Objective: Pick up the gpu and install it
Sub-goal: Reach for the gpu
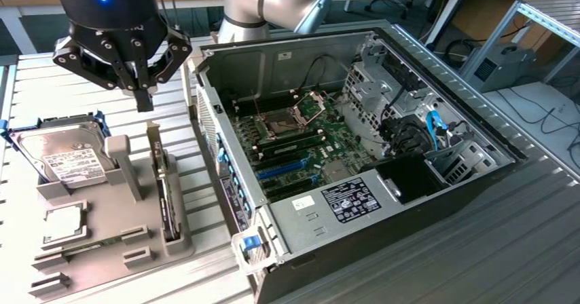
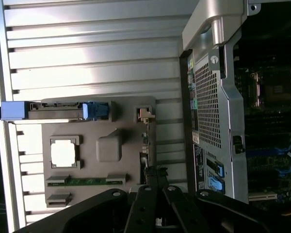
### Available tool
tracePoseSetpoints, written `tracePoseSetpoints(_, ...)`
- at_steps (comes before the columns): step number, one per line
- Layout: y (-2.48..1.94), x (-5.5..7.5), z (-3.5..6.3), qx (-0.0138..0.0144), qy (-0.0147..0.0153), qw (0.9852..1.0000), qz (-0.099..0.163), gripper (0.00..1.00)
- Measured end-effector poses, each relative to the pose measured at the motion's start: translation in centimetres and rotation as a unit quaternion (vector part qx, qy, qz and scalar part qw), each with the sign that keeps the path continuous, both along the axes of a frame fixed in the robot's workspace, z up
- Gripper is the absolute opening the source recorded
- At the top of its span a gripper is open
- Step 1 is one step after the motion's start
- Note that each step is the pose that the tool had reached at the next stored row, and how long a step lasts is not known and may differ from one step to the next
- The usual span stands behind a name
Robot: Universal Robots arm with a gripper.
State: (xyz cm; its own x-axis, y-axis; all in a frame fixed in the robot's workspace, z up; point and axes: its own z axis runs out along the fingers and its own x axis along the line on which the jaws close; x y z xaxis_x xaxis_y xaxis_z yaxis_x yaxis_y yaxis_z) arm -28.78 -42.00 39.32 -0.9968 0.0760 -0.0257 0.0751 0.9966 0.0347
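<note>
The gpu (image 1: 166, 195) stands on its long edge in a slot of the grey fixture (image 1: 100, 250), along the side nearest the open computer case (image 1: 231, 195). Its long axis runs parallel to that case wall, and what looks like the metal bracket sits at the end beside the hard drive (image 1: 68, 156). From the wrist you see the card edge-on as a thin line (image 2: 145, 145). The gripper (image 1: 145, 104) hangs above that line, well clear of the card, its fingers pressed together and holding nothing. So the card lies below your hand, lengthwise under the fingertips or just beside them; which, you cannot tell. The processor (image 1: 64, 224) lies off toward the exterior view's left.
</note>
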Motion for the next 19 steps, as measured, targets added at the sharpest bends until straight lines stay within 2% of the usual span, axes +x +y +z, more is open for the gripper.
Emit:
tracePoseSetpoints(12,-0.22,-0.13,0.0,-0.0015,0.0,1.0,0.0,0.11)
tracePoseSetpoints(14,-0.66,-0.36,-0.01,-0.007,0.0,1.0,0.0,0.11)
tracePoseSetpoints(19,-0.77,-0.4,-0.02,-0.0082,0.0,1.0,0.0,0.11)
